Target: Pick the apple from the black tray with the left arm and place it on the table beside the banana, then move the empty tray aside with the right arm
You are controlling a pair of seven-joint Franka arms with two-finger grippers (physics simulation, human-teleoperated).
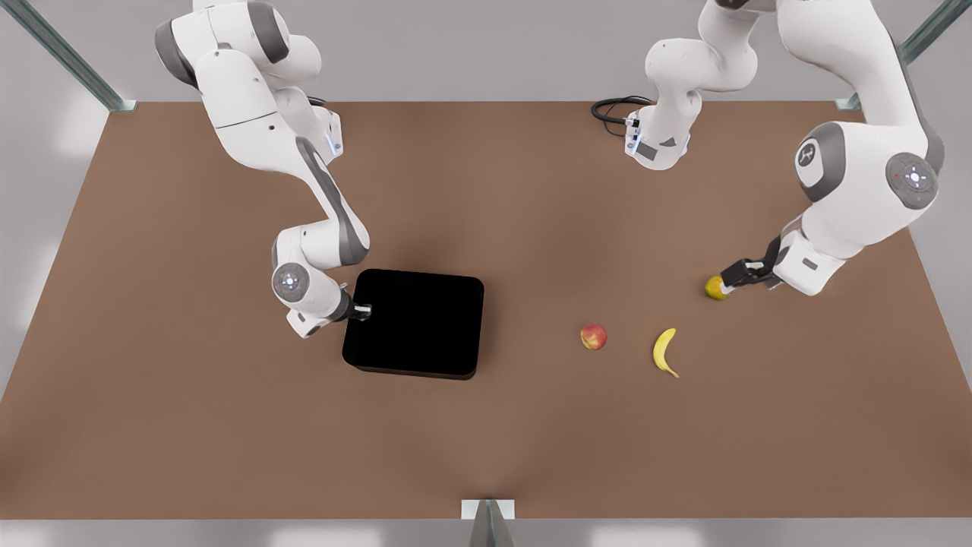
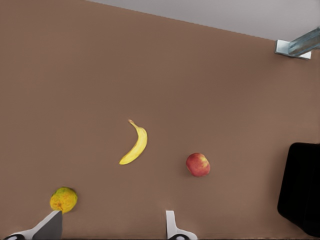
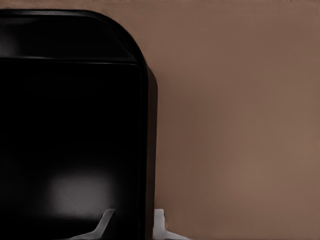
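The apple rests on the brown table, just to the front view's left of the banana and apart from it. The black tray lies empty, left of centre in the front view. My right gripper is at the tray's left edge, its fingers drawn in on either side of the rim. My left gripper hangs open on the front view's right, with nothing between its fingers.
A dull yellow-green-orange fruit sits right at one of the left gripper's fingers. A black cable coils at the table's far edge. Metal posts mark the table's edges and corners. Open tabletop lies in front of the tray.
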